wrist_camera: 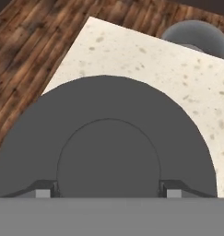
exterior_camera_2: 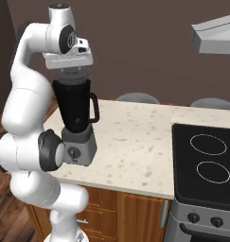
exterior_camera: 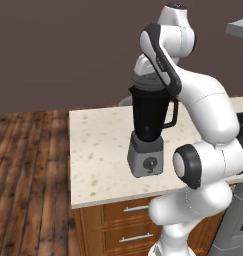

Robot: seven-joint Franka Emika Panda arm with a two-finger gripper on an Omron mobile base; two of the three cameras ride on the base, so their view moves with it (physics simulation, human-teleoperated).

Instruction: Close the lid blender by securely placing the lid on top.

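Note:
The blender (exterior_camera: 150,114) stands near the counter's front edge, a black tapered jar on a grey base with a front knob (exterior_camera: 150,164). It is also in the right base view, blender (exterior_camera_2: 75,109). The dark grey lid (exterior_camera_2: 73,74) sits level right at the jar's rim; I cannot tell if it is fully seated. In the hand view the lid (wrist_camera: 109,138) spreads wide, with its raised centre between my fingertips (wrist_camera: 45,189). My gripper (wrist_camera: 108,189) is shut on the lid, straight above the jar, gripper (exterior_camera_2: 71,67). The arm's link hides the hand in the left base view, where the lid (exterior_camera: 144,83) peeks out.
The speckled counter (exterior_camera: 100,145) ends at its left edge over wooden floor (exterior_camera: 28,175). A black cooktop (exterior_camera_2: 207,160) lies to the right, under a range hood (exterior_camera_2: 216,33). Grey stools (exterior_camera_2: 137,98) stand behind the counter. Drawers (exterior_camera: 128,220) sit below.

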